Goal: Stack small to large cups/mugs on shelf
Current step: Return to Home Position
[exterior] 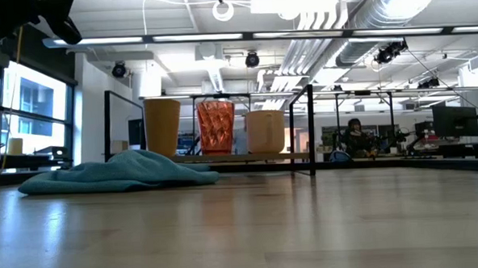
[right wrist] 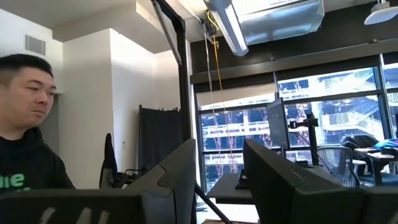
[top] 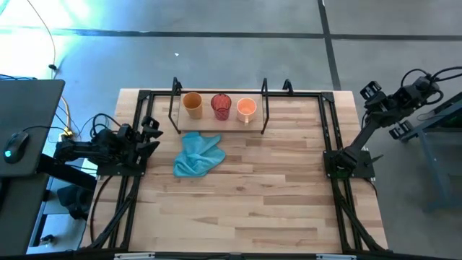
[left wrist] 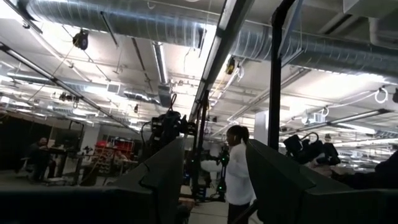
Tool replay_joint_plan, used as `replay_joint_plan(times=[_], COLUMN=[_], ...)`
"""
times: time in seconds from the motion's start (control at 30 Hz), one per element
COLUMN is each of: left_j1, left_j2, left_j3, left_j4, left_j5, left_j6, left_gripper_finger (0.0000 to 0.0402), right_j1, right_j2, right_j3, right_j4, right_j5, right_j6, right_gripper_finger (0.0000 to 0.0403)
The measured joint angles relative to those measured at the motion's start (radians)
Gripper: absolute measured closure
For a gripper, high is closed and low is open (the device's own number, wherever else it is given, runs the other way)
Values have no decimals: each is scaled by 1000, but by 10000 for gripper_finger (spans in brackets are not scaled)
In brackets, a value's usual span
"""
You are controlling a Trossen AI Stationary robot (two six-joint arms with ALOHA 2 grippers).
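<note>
Three cups stand side by side on the shelf (top: 219, 130) by the table's far edge: the mustard-yellow cup (top: 192, 105) (exterior: 163, 128), the red ribbed cup (top: 221, 106) (exterior: 216, 127) and the light orange mug (top: 246, 109) (exterior: 265, 131). Each rests upright on its base on the shelf's clear floor. My left gripper (top: 153, 133) (left wrist: 214, 146) is open at the table's left edge, level with the shelf's near side. My right gripper (top: 372, 92) (right wrist: 217, 146) is open, raised beyond the table's far right corner. Both are away from the cups.
A light blue cloth (top: 198, 154) (exterior: 119, 171) lies crumpled on the table just near of the shelf's left half. Black arm-mount frames (top: 328, 130) run along both table sides. Bare wood fills the table's middle and near part. A person (right wrist: 25, 143) shows in the room beyond.
</note>
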Motion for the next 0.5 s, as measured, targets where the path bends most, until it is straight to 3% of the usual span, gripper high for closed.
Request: replay_joint_plan(times=[0.2,0.5], left_j1=[0,0], left_j2=[0,0], left_j3=[0,0], left_j4=[-38,-280], left_j5=[35,72], left_j6=[0,-51], left_gripper_finger=[238,238], right_j1=[0,0], right_j2=[0,0], right_j3=[0,0], right_j4=[8,8], right_j5=[10,13], right_j6=[-15,-4], right_gripper_finger=[277,277])
